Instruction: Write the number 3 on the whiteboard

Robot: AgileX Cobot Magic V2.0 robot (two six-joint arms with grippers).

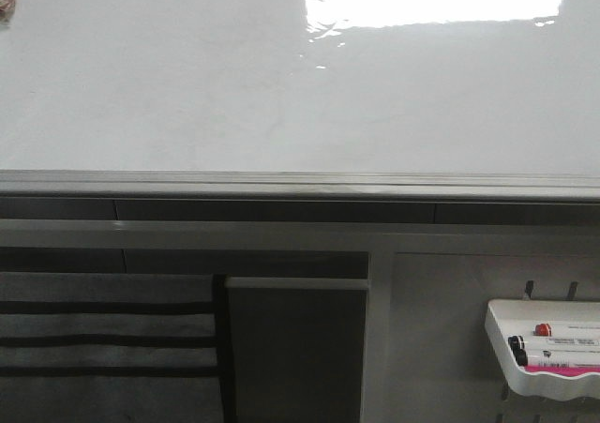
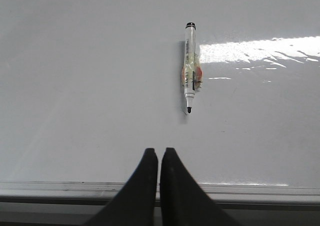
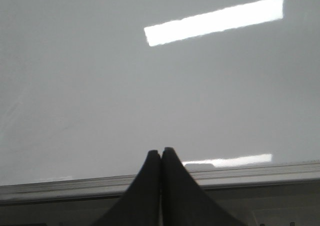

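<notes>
Glossy white flat whiteboard [image 1: 187, 85] with a grey rail edge fills the background; bright rectangular glare washes out part of its surface, and no marker strokes can be made out. Left gripper [image 2: 159, 153]: black tapered jaws slightly apart, holding nothing. Beyond them lies an uncapped white cylindrical marker [image 2: 189, 68], untouched. Right gripper [image 3: 161, 153]: jaws together, empty, over the rail.
</notes>
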